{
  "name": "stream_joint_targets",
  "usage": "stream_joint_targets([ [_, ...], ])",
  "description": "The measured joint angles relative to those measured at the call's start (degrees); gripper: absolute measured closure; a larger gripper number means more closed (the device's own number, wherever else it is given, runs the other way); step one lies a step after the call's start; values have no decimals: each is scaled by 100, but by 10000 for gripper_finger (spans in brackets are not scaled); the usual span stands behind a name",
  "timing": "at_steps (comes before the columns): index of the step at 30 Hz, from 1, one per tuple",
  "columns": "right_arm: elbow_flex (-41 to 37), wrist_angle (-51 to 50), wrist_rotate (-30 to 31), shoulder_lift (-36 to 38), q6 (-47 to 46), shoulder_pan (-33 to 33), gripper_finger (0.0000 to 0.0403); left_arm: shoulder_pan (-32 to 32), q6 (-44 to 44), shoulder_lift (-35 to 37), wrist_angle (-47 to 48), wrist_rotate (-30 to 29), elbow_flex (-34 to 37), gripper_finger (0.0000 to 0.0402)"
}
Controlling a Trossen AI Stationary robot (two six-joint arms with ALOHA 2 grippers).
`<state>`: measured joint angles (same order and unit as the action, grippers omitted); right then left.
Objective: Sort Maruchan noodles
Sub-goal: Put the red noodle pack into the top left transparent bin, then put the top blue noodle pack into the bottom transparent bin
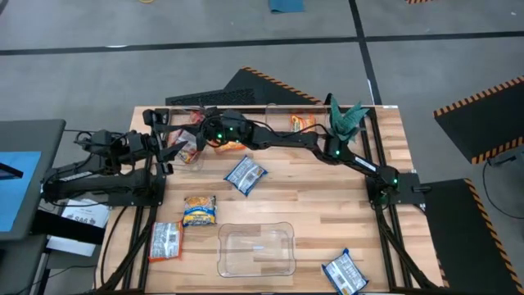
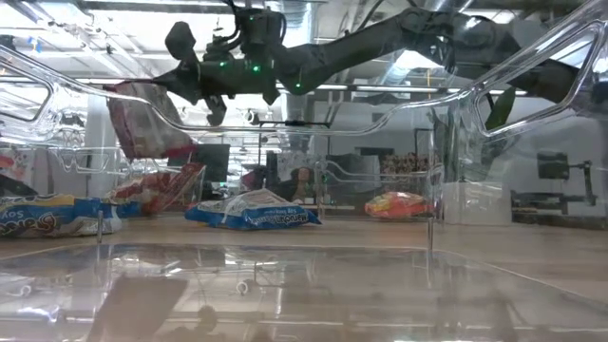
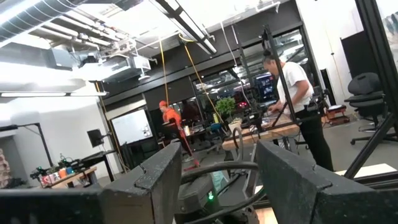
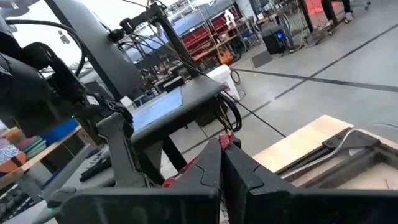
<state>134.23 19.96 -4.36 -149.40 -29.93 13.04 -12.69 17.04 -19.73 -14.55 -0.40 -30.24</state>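
Transport step in hand: the right gripper (image 4: 222,163), fingers pressed onto a red-and-silver packet (image 2: 142,119), holds it raised above the far-left clear bin (image 1: 190,156). The left gripper (image 3: 214,180), fingers spread and empty, waits just left of that bin. Other packets (image 1: 245,175) lie on the surface (image 1: 327,205) nearer than the bin. Next move, as judged: lower over the matching bin and release.
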Motion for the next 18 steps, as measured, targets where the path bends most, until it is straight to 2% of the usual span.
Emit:
stream_joint_targets([
  [5,0,-189,15,0,0,12,373,0,-18,1,0,-1,0,209],
  [9,0,-63,-3,0,0,26,347,0,-21,0,0,-8,0,209],
  [13,0,79,-160,2,0,24,290,0,-24,0,0,-31,0,209],
  [18,2,83,-164,9,0,24,189,1,-28,0,0,-30,0,209],
])
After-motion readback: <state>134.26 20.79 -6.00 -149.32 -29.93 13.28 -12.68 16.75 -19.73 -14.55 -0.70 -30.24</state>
